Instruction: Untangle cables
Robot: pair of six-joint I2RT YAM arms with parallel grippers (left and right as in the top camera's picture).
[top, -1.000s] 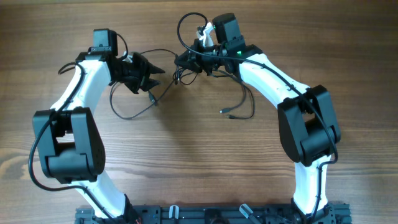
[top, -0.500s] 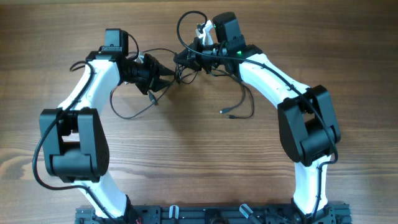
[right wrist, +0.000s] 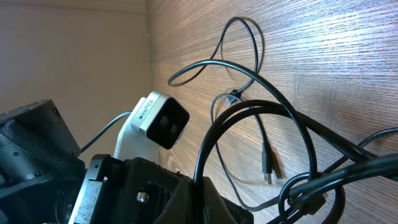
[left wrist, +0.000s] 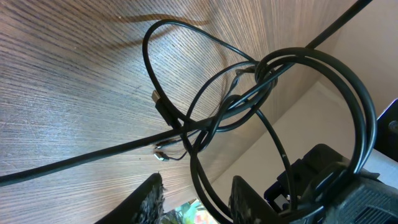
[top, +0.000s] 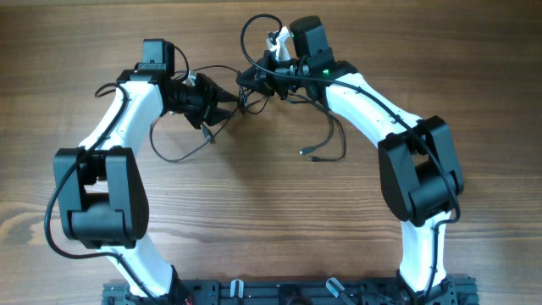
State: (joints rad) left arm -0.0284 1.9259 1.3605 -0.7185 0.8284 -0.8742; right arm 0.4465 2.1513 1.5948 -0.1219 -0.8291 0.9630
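The cables (top: 251, 93) are hanging knotted at the table's (top: 271, 212) far side, ends trailing on the wood; the right gripper (top: 250, 82) is pinching them shut, while the left gripper (top: 227, 104), having swung in close, is waiting part-open around one loop, likely readying a pull

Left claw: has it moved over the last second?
Yes. The left claw has shifted across the wooden table, closing in on the unmoved right claw and the tangle of thin black cables.
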